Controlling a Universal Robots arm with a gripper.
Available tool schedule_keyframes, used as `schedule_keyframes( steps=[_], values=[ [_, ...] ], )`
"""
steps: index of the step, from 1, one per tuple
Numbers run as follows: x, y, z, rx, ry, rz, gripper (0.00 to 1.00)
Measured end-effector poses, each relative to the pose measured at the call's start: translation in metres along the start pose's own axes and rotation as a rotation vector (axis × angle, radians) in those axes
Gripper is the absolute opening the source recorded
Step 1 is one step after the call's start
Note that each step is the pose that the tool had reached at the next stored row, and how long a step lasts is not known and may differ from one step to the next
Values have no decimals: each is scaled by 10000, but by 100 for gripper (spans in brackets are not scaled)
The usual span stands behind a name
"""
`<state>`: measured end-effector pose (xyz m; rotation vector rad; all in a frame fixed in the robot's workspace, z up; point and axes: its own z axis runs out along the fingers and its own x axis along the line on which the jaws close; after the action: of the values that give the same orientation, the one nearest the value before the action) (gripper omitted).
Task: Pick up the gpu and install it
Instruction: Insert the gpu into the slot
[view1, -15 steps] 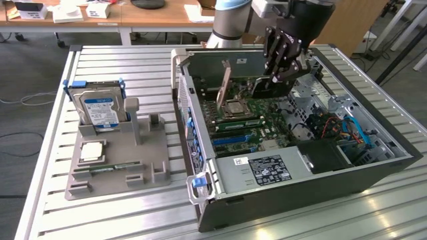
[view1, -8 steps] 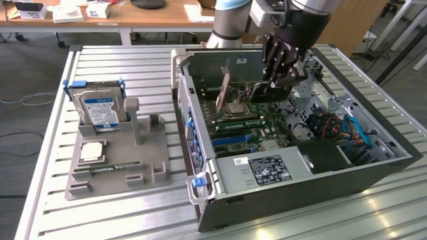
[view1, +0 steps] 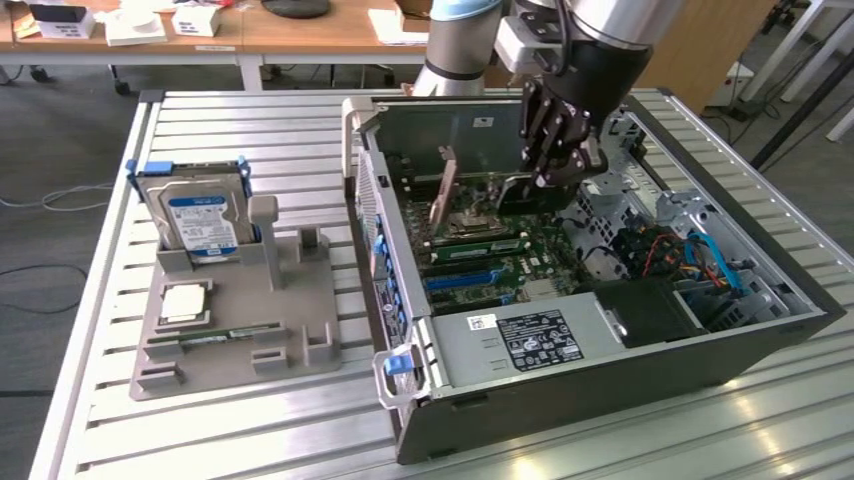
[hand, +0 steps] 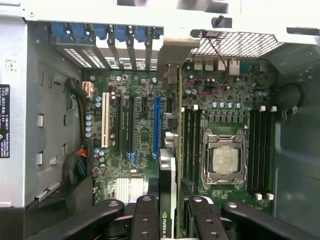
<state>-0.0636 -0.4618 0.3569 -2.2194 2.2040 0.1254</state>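
**My gripper holds the gpu inside the open computer case**

My black gripper (view1: 558, 165) is partly closed, its fingers (hand: 146, 216) pressing either side of the gpu (hand: 170, 170), a thin dark circuit card with a silvery metal bracket at its far end. The card stands on edge over the green motherboard (hand: 135, 135), between the long blue slot (hand: 157, 125) and the square processor socket (hand: 223, 159); whether it touches the board I cannot tell. The dark case (view1: 747, 340) lies on the slatted metal tabletop (view1: 200, 440), with a silver hard drive (view1: 200, 215) well apart on the exterior view's left.
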Motion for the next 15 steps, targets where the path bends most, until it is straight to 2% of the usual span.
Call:
schedule_keyframes(
  steps=[15],
  values=[
    [30,-13,271,-86,0,5,27]
  ],
)
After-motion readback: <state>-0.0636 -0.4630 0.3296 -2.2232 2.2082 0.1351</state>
